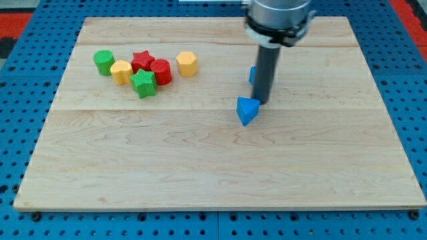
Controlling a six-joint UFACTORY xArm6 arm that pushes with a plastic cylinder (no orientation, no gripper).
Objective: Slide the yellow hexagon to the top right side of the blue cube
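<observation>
The small yellow plastic hexagon block (187, 64) sits on the pale wooden desk (200, 167), at nine o'clock from the blue plastic cube (253, 75), which the rod mostly hides. My tip (263, 101) rests just beside the blue plastic triangular block (247, 110). No pincer exists to report. The hexagon looks light, rigid and slippery; pushing its flat left face squarely should keep it straight.

We count eight blocks on the table (200, 167). Two are yellow: a hexagon (187, 64) and a rounder one (121, 71). Two are green: a cylinder (103, 62) and a star (143, 83). Two are red: a star (141, 61) and a rounded one (161, 71). Two are blue: a triangular one (247, 110), and one (253, 74) mostly hidden behind the rod.
</observation>
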